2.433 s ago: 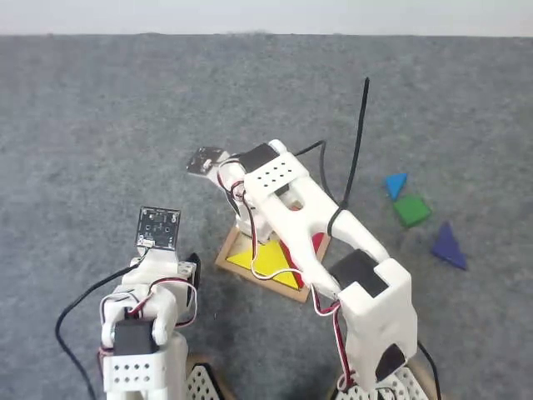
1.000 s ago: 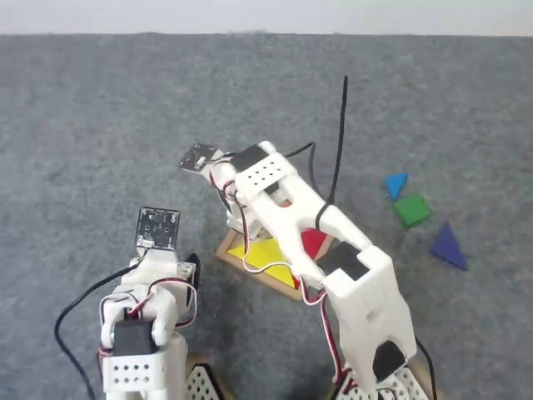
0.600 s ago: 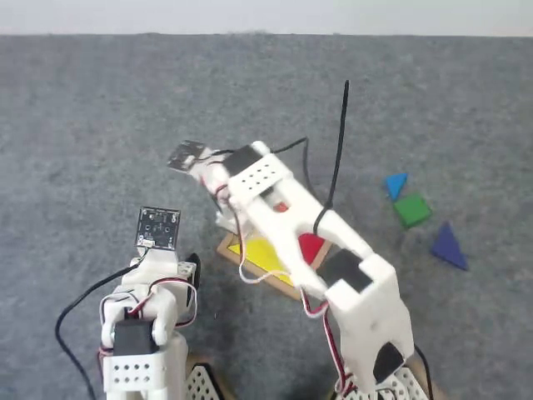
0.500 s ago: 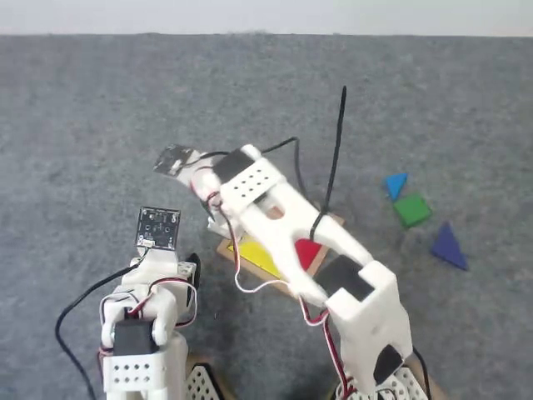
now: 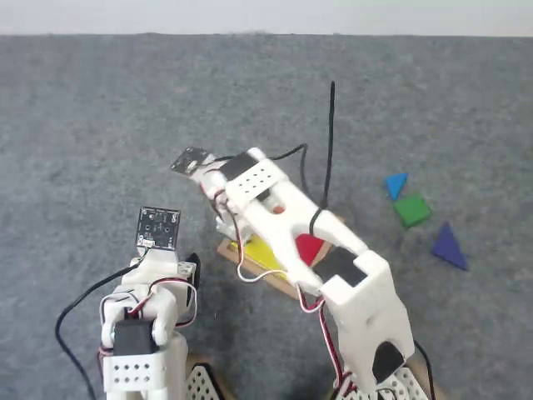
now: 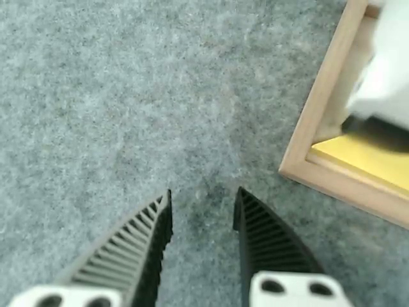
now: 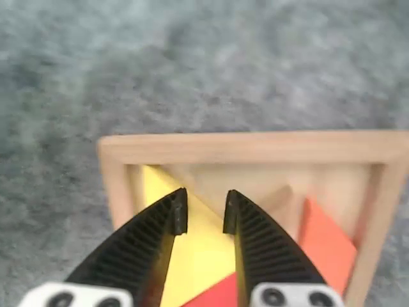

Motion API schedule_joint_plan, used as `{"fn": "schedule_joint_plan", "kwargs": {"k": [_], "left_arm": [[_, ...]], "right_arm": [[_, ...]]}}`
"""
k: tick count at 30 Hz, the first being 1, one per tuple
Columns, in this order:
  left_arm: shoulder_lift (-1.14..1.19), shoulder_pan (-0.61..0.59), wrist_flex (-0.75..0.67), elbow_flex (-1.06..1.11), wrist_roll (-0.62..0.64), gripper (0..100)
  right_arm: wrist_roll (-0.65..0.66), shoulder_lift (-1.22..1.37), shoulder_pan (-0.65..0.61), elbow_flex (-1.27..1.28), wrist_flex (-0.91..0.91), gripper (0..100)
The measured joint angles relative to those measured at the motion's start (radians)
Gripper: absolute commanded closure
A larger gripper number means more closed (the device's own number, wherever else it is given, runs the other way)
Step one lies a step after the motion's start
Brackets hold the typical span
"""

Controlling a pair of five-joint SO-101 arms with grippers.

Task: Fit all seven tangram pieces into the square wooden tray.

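Open carpet [image 5: 100, 108] all round my left gripper [image 6: 201, 211]; the tray [image 6: 319, 128] rim is the one wall near it. My right arm [image 5: 283, 212] lies across the tray and blocks the way in from above. Under my right gripper [image 7: 204, 208], yellow [image 7: 153, 185], red [image 7: 214, 295] and orange [image 7: 326, 246] pieces cover the floor, with bare wood left along one rim. Blue triangle [image 5: 396, 184], green square [image 5: 411, 210] and dark triangle [image 5: 448, 246] lie well apart from the tray, carpet between them

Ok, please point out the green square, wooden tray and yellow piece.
green square [image 5: 411, 210], high view, top face.
wooden tray [image 7: 255, 147], right wrist view, its rim.
yellow piece [image 6: 370, 163], left wrist view, top face.
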Motion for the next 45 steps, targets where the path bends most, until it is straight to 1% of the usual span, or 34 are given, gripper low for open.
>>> {"fn": "schedule_joint_plan", "kwargs": {"k": [7, 16, 19, 23, 26, 30, 33, 35, 38, 40, 45], "left_arm": [[0.000, 0.000, 0.000, 0.000, 0.000, 85], [0.000, 0.000, 0.000, 0.000, 0.000, 85], [0.000, 0.000, 0.000, 0.000, 0.000, 85], [0.000, 0.000, 0.000, 0.000, 0.000, 85], [0.000, 0.000, 0.000, 0.000, 0.000, 85], [0.000, 0.000, 0.000, 0.000, 0.000, 85], [0.000, 0.000, 0.000, 0.000, 0.000, 85], [0.000, 0.000, 0.000, 0.000, 0.000, 85], [0.000, 0.000, 0.000, 0.000, 0.000, 85], [0.000, 0.000, 0.000, 0.000, 0.000, 85], [0.000, 0.000, 0.000, 0.000, 0.000, 85]], "right_arm": [[0.002, 0.011, 0.098, 0.002, 0.003, 89.7], [0.003, 0.009, 0.107, 0.002, 0.037, 89.7], [0.002, -0.051, 0.112, 0.002, 0.054, 89.4], [-0.021, -0.227, 0.153, 0.002, 0.129, 89.3], [-0.028, -0.350, 0.249, 0.002, 0.210, 89.3], [-0.028, -0.420, 0.485, 0.018, 0.252, 89.2], [0.038, -0.428, 0.680, 0.075, 0.255, 89.0], [0.078, -0.428, 0.766, 0.124, 0.226, 86.1], [0.118, -0.428, 0.833, 0.224, 0.129, 78.4], [0.152, -0.428, 0.850, 0.285, 0.066, 74.5], [0.190, -0.428, 0.845, 0.371, -0.028, 73.1]]}}
